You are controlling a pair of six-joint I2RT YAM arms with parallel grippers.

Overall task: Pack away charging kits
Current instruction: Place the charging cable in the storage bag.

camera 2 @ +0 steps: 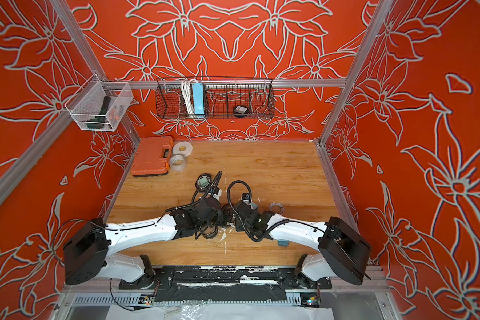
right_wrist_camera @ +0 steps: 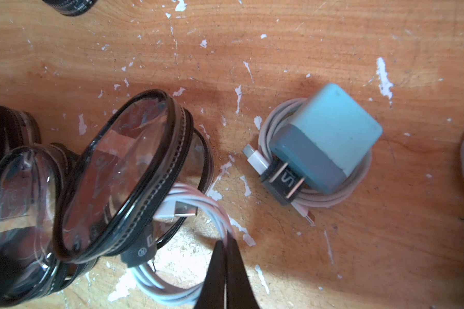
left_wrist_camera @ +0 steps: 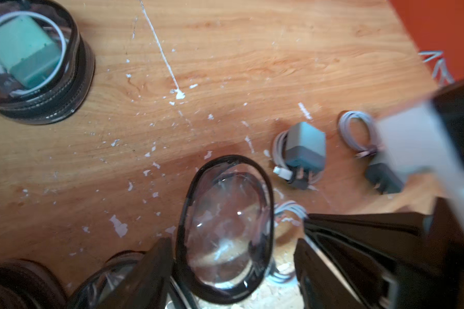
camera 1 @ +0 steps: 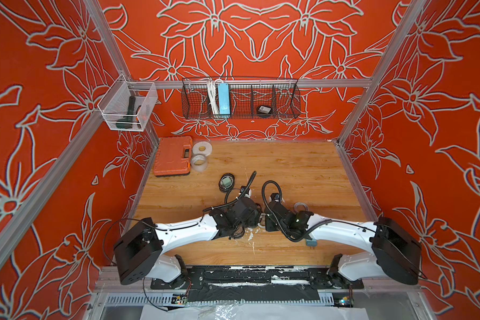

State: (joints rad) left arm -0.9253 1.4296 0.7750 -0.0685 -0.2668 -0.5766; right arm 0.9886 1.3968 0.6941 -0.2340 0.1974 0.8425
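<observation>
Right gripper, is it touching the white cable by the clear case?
Touching: the right wrist view shows the right gripper shut on the white cable.

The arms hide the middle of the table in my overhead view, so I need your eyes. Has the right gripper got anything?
Observer: Yes. In the right wrist view, the right gripper is shut on a coiled white cable at the mouth of an open clear case.
Operator: And the left one?
Observer: The left gripper is open. Its jaws stand either side of a raised clear lid, with a gap on one side.
Operator: Any kit lying under the right arm?
Observer: Yes. A teal adapter sits on a second cable coil on the table, beside the case.
</observation>
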